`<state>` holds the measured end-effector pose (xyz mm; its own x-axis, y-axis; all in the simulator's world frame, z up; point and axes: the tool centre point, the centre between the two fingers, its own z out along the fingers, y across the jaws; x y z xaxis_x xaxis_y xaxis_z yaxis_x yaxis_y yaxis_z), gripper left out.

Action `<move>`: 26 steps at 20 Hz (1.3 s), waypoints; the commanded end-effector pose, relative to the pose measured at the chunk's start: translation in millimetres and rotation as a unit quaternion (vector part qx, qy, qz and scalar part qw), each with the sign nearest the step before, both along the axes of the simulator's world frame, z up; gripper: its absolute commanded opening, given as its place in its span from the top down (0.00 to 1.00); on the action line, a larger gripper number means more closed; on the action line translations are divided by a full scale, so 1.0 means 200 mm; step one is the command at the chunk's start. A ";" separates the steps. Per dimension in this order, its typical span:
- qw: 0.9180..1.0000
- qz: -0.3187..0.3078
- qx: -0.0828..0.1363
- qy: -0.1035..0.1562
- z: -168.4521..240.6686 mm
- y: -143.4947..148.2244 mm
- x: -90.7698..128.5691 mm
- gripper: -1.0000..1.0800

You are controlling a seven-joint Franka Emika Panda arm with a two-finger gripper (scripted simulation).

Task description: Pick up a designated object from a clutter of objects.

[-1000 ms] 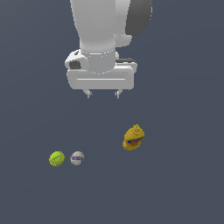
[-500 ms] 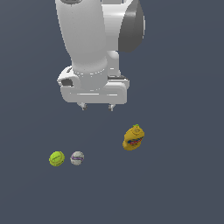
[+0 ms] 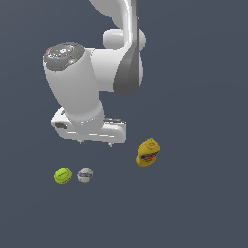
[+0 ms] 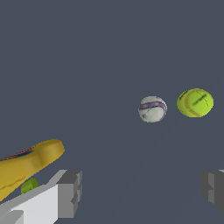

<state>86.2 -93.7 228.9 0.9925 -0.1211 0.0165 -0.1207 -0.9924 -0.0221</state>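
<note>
Grey-white ball [image 3: 85, 175] purple-striped, mustard bottle [image 3: 148, 153] label unreadable, pincer [image 4: 140, 191] empty

The floor [image 3: 203, 203] is a plain dark grey surface. On it lie a green ball [image 3: 62, 176] and a grey ball [image 3: 85, 175] just beside each other, and a mustard bottle [image 3: 148, 153] well apart, toward the exterior view's right.

The claw [image 3: 95, 143] hangs above a grey-white ball [image 3: 85, 175], which lies just beside a yellow-green ball [image 3: 62, 175]. A yellow mustard bottle [image 3: 148, 153] sits apart, toward the exterior view's right.
</note>
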 end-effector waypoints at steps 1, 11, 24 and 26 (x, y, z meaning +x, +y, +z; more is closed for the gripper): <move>1.000 -0.007 -0.001 0.001 -0.10 -0.06 0.06 0.04; 1.000 -0.028 -0.006 0.007 -0.50 -0.28 0.20 0.04; 0.999 -0.038 -0.010 0.010 -0.71 -0.38 0.23 0.04; 0.999 -0.038 -0.009 0.010 -0.71 -0.38 0.23 0.04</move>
<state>131.9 -170.2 87.0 0.9807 -0.1954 -0.0017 -0.1954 -0.9807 -0.0001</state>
